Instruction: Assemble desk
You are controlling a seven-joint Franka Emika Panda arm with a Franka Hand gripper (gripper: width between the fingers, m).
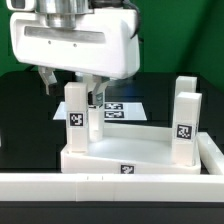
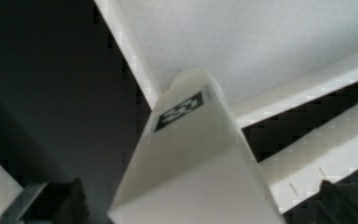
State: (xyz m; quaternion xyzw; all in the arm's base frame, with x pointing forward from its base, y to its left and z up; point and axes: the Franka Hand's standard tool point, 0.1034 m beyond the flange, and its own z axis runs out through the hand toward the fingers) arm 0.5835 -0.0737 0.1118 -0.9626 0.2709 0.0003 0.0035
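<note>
The gripper [image 1: 88,92] hangs open beside a standing leg [image 1: 76,118], letting it stay planted in the desk top [image 1: 130,158]

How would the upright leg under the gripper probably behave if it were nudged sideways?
The leg stands tall and narrow on the desk top, so it could tip if not yet seated firmly. It looks like rigid plastic, unlikely to bend. Its smooth faces may slip between the open gripper fingers.

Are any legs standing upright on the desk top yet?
Yes, in the exterior view one leg stands upright below the gripper and another leg stands upright at the desk top's far corner.
</note>
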